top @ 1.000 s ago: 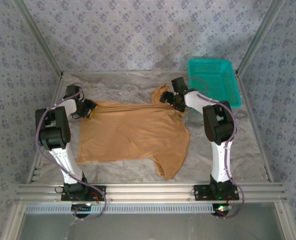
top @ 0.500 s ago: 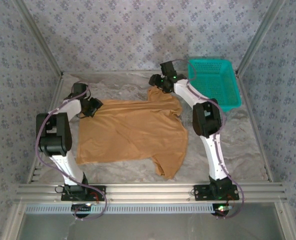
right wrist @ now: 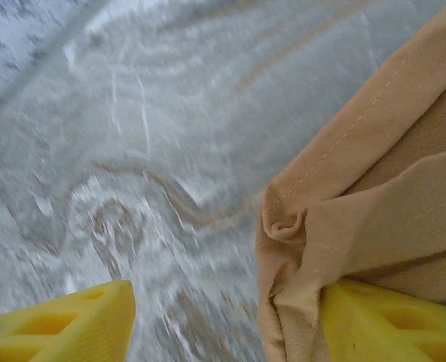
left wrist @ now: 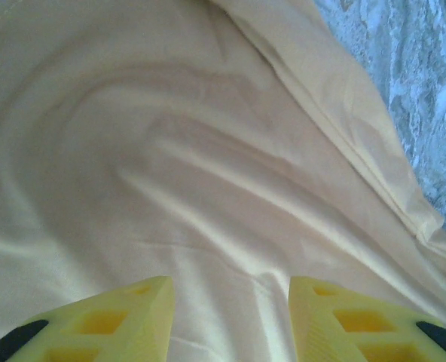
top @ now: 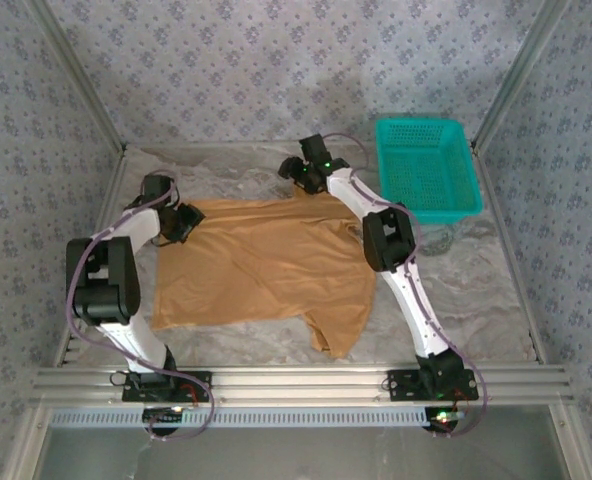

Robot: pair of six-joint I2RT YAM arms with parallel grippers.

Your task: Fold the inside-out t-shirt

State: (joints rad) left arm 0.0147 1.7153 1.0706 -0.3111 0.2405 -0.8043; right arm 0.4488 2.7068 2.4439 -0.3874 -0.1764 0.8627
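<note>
Tan-orange t-shirt (top: 266, 265) lies spread — left pincer (left wrist: 233, 317), right pincer (right wrist: 223, 324) both gaping.

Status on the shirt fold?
Both open: left gripper over t-shirt, right gripper with edge bunched against one finger. Mostly spread, unfolded. Nearby teal basket, not touching.

White arms (top: 416, 300) with black joints (top: 388, 240), purple cables (top: 69, 292), yellow claw fingers (left wrist: 110, 320).

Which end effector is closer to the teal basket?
Right. The right end effector is at the far edge of the t-shirt, left of the teal basket; the left end effector is farther left.
</note>
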